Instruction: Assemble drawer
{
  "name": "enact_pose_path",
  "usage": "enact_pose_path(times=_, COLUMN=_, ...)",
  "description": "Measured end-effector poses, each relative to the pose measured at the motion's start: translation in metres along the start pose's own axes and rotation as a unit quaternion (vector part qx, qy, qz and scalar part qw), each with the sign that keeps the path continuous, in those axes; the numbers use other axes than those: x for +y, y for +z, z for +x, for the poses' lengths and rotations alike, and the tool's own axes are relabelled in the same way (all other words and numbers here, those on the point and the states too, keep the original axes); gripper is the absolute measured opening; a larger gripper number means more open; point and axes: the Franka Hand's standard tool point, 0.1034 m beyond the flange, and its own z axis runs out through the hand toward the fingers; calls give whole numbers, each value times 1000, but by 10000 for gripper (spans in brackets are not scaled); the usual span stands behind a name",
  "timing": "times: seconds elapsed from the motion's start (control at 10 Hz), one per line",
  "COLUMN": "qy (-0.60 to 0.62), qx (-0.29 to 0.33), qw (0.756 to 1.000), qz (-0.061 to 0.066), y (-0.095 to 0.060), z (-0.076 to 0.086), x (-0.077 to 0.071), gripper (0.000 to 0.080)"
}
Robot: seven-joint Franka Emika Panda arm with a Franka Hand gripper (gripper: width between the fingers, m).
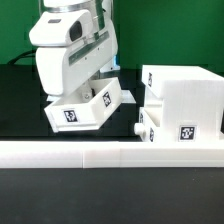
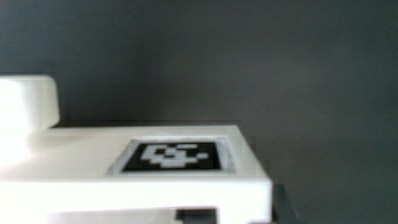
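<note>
Box (image 1: 88,108) tilted | casing (image 1: 185,100) near, upright | arm (image 1: 70,50) above box

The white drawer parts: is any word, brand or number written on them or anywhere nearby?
No readable word, number or brand in either view.
Small box: square black-and-white markers, patterns only.
Casing: same kind of marker, no text.
Wrist view: one blurred marker, no text.

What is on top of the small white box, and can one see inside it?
The gripper sits over the small box, which is tilted. Its body covers only part of the box's opening, so some of the inside and a fingertip can be seen.
</note>
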Motion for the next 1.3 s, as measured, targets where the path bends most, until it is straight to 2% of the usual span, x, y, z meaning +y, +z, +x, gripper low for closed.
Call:
enact_pose_path(times=0.1, qy=-103, qx=-9, qw=995, qz=-14, y=-2, z=-3, x=6, gripper=47)
enact_pose_path(times=0.3, qy=-148, qx=-26, qw=988, qz=-23, y=-5, z=-2, x=12, gripper=47)
enact_pose_path(times=0.4, qy=-169, qx=-33, qw=984, qz=-39, y=-8, z=1, x=17, gripper=47)
enact_pose_path(times=0.5, qy=-181, qx=-38, qw=981, qz=-49, y=-10, z=3, x=20, gripper=47)
enact_pose_path(times=0.8, qy=-180, qx=-38, qw=982, qz=-47, y=-8, z=1, x=20, gripper=47)
enact_pose_path(times=1.0, qy=-189, qx=-36, qw=980, qz=-47, y=-9, z=-7, x=24, gripper=47)
enact_pose_path(times=1.3, qy=-189, qx=-38, qw=980, qz=-48, y=-10, z=-6, x=24, gripper=47)
